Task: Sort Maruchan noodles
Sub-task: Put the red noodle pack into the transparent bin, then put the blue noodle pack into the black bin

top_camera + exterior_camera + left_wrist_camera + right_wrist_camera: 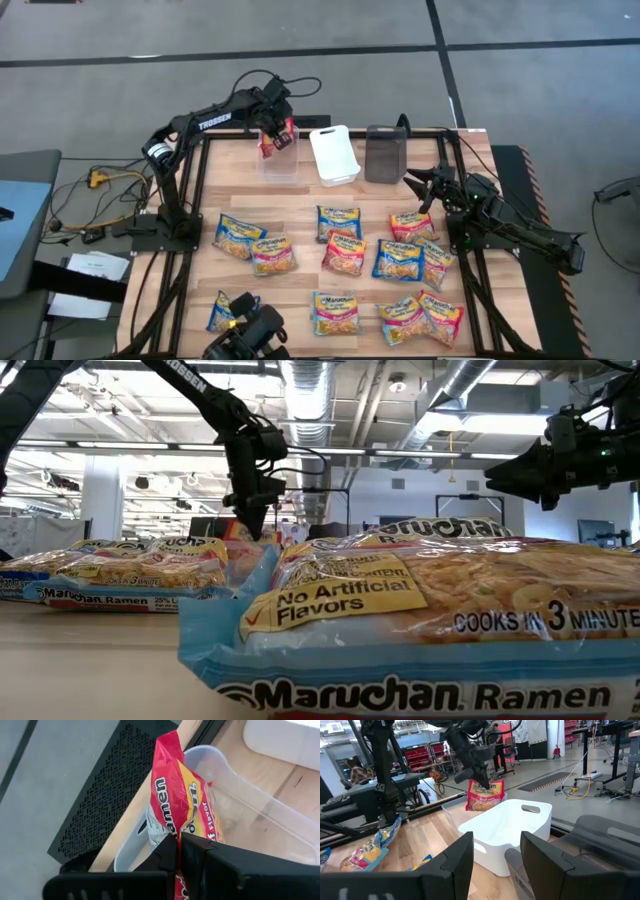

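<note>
My left gripper (272,128) is at the table's far left, shut on a red Maruchan noodles packet (180,800) that it holds over the clear bin (250,815). The right wrist view shows the same packet (485,795) hanging at that bin's far end. Several more packets (345,250) lie flat on the wooden table, spread across its middle and near part. My right gripper (495,855) waits open at the table's right side with nothing between its fingers, pointing level toward the bins. My left gripper pinches the red packet's upper end (176,832) between its two fingers. The fingers come from above, slanting down toward the table's far edge. The packet hangs upright below them, clear of the table, with its lower end (167,745) down between the clear bin's walls.
A white bin (335,155) and a dark bin (385,152) stand in a row to the right of the clear bin (280,160). Black frame rails (195,200) run along the table's sides. A packet (420,620) lies close in front of the low camera.
</note>
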